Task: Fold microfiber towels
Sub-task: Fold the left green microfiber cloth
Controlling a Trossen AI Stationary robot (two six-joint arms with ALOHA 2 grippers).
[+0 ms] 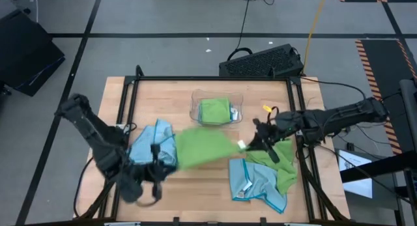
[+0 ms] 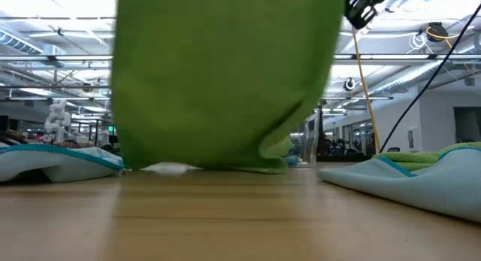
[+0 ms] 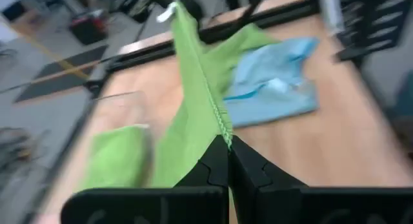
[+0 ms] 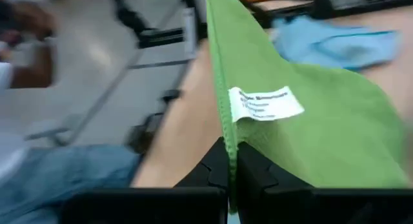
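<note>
Microfiber towel, lime green (image 1: 203, 148): stretched in the air above the middle of the desk (image 1: 195, 187), held at two ends; its lower edge hangs down to the desk surface in the low view.

Left gripper (image 3: 227, 144): fingers clenched tight on the stitched hem of the green towel, no gap between them; located over the left half of the desk, above a light blue towel (image 1: 156, 145).

Right gripper (image 4: 230, 146): fingers pinched together on the towel's other edge, just beside the white tag (image 4: 264, 102); located over the right half of the desk.

Other towels: a second light blue towel (image 1: 255, 180) lies flat at the right front, overlapping a crumpled green one (image 1: 285, 162); a folded green towel (image 1: 215, 111) sits inside the clear plastic tray (image 1: 195, 109) at the back centre.

Visibility: the hanging cloth fills the upper middle of the low view and hides the tray and most of the desk behind it. Tag lettering is unreadable. Both wrist views are smeared, so surroundings beyond the desk are hard to make out.
</note>
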